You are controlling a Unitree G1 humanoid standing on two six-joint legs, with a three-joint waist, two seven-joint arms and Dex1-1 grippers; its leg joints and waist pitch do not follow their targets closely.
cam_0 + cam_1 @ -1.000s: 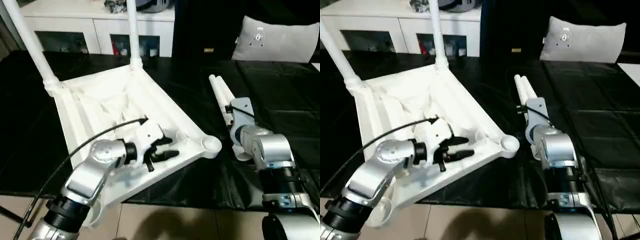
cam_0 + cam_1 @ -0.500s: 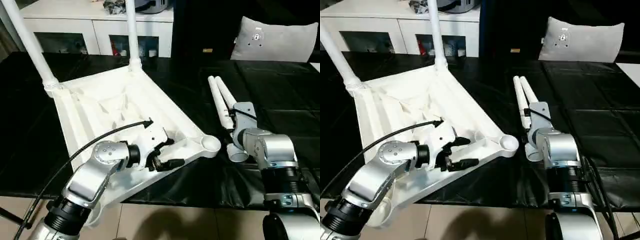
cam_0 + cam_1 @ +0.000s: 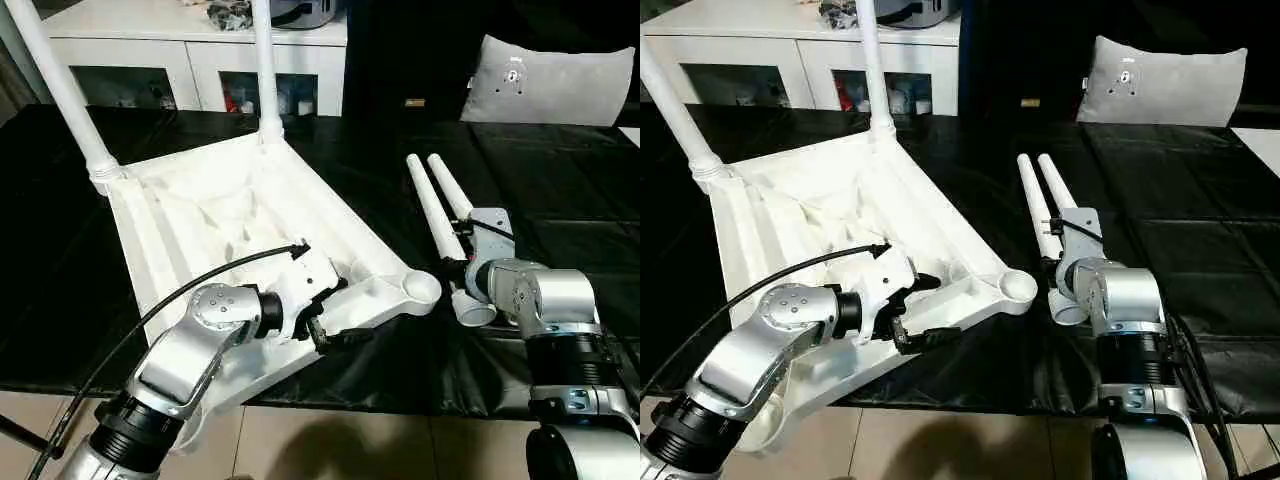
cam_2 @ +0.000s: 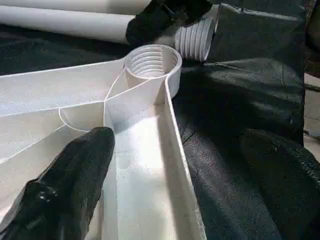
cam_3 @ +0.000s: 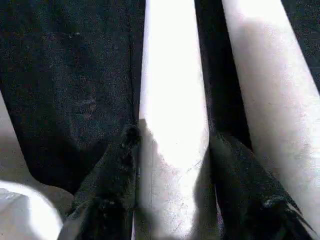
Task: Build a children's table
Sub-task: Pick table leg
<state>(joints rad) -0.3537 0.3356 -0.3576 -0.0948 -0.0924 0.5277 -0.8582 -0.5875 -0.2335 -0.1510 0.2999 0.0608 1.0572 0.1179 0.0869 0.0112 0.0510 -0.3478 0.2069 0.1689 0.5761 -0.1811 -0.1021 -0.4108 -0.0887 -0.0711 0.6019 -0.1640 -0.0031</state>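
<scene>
Tabletop (image 3: pixel 200 210), two fitted legs (image 3: pixel 265 60), two loose legs (image 3: pixel 430 205)

White cabinet (image 3: pixel 200 50), grey pillow (image 3: pixel 550 80)

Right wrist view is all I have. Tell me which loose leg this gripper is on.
Observer: The right gripper is on the loose leg nearer the tabletop. The leg's ribbed open end lies beside an empty corner socket.
Operator: Report how many legs are fitted.
Observer: Two. The left fitted leg and the right fitted leg stand upright in the far corners.
Operator: Give me the left gripper.
Observer: The left gripper has its jaws open, one on either side of the tabletop's near rim, short of that empty socket.
</scene>
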